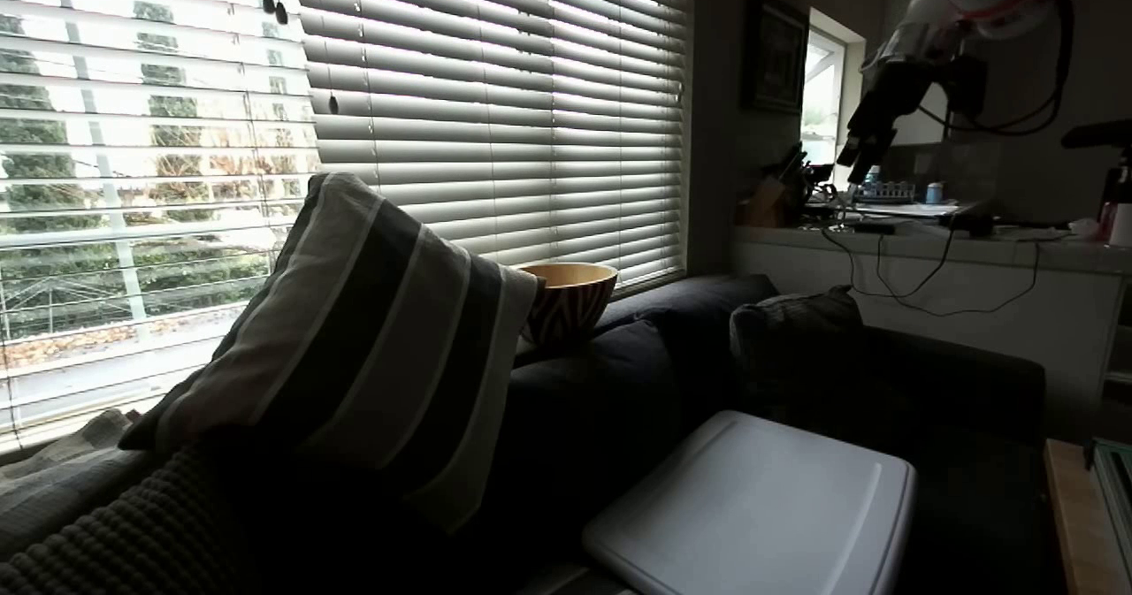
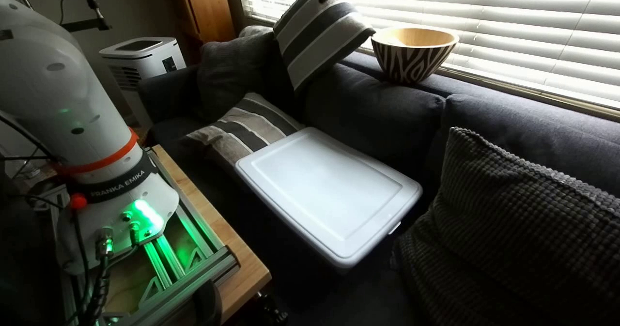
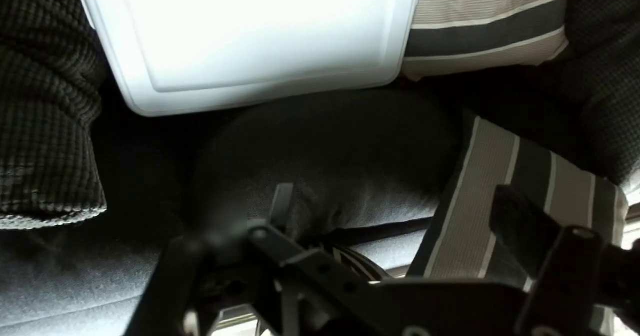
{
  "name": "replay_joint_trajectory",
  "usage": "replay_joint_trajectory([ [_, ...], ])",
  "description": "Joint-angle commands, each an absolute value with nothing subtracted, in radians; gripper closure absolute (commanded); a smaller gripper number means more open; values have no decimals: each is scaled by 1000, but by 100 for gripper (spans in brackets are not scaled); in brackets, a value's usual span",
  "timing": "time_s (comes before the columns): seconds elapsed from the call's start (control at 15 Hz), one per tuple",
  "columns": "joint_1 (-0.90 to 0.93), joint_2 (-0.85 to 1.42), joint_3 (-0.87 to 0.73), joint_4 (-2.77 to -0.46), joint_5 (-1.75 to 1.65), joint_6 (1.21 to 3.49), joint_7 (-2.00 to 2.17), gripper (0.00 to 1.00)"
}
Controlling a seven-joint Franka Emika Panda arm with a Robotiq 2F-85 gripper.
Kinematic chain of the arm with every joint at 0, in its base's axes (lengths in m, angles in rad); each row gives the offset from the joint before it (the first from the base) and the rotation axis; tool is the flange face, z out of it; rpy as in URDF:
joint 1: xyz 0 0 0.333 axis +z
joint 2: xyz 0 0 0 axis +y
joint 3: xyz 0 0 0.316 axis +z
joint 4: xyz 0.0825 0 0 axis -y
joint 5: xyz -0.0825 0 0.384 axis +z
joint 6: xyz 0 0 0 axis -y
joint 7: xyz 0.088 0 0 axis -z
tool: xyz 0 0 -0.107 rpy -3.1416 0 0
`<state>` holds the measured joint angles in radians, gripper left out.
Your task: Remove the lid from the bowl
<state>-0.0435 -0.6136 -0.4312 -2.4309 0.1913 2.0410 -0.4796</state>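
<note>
The lid (image 2: pixel 327 190) should come up best by its border, one finger hooked underneath, lifting slowly (the smooth top looks hard to pinch); the gripper (image 3: pixel 395 201), spread wide and empty, hangs high; the lid lies lower, over the sofa (image 2: pixel 373 105), well apart from the fingertips.
</note>
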Motion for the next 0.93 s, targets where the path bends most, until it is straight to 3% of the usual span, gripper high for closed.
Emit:
replay_joint_trajectory([
  [0.0, -2, -480, -497, -2518, 267, 2194, -661, 0],
  [0.47, -13, -122, -631, -2491, 595, 2111, -1109, 0],
  [0.8, -180, 164, -584, -2387, 815, 1887, -1312, 0],
  [0.87, -187, 21, -534, -2471, 736, 1983, -1222, 0],
])
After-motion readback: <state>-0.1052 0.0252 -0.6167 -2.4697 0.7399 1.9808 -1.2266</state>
